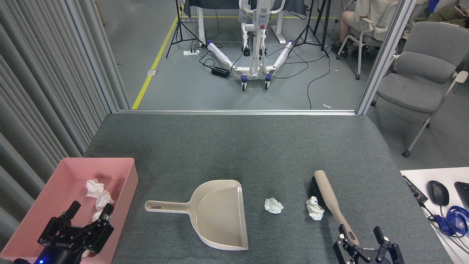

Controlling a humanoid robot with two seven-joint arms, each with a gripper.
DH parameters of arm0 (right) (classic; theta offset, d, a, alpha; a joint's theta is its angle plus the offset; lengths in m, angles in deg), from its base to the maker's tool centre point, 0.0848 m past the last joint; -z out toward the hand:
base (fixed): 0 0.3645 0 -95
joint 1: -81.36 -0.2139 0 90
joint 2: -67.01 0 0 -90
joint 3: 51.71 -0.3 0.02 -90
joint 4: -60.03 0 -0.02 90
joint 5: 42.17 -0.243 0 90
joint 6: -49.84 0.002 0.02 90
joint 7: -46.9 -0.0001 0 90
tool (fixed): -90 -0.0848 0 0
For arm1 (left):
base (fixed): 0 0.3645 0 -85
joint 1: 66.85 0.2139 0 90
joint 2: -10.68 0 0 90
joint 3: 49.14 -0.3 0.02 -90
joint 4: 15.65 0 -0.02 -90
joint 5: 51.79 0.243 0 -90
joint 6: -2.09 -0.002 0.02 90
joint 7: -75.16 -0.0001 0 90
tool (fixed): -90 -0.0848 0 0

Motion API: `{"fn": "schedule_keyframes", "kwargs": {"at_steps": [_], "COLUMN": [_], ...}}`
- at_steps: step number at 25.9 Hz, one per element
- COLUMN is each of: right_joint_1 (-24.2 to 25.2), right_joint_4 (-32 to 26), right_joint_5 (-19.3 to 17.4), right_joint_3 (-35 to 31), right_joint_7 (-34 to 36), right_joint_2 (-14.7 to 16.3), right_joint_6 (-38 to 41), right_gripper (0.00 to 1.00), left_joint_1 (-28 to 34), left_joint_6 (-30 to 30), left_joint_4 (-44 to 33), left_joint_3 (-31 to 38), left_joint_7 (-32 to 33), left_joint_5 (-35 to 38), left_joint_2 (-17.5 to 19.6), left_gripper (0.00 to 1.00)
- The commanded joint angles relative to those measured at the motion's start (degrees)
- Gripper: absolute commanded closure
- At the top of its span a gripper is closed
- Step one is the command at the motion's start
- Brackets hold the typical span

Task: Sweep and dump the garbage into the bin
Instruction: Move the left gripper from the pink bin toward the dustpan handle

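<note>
A: Where is the garbage lying?

B: Two crumpled white tissue wads (pixel 273 205) (pixel 315 208) are sitting on the grey felt-like desk (pixel 234 146), between the smooth beige dustpan (pixel 216 214) on the left and the beige-handled brush (pixel 328 194) on the right. More wrinkled wads (pixel 94 187) are resting inside the shallow pink plastic bin (pixel 33 205) at the near left.

A: And the claws?

B: The left claw (pixel 89 212) is hovering over the bin, fingers spread, gripping nothing. The right claw (pixel 361 234) is hovering open above the near end of the brush handle, not pinching it.
</note>
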Motion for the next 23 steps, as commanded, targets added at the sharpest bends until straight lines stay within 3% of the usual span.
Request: {"fn": "schedule_keyframes", "kwargs": {"at_steps": [1,19,23], "right_joint_1": [-0.04,-1.97,-2.76], "right_joint_4": [0.68,5.77,6.57], "right_joint_5": [-0.02,-0.11,-0.11], "right_joint_3": [0.55,1.6,1.87], "right_joint_7": [0.27,0.45,0.45], "right_joint_2": [-0.42,-2.26,-2.18], "right_joint_6": [0.03,0.11,0.11], "right_gripper": [0.02,0.02,0.02], "left_joint_1": [-0.24,0.46,0.72], "left_joint_6": [-0.03,0.14,0.41], "left_joint_4": [0.26,-2.73,-2.91], "left_joint_3": [0.15,-0.28,-0.81], "left_joint_7": [-0.01,0.17,0.17], "left_joint_5": [-0.06,-0.23,-1.81], "left_joint_2": [0.03,-0.58,-3.04], "left_gripper": [0.0,0.0,0.01]}}
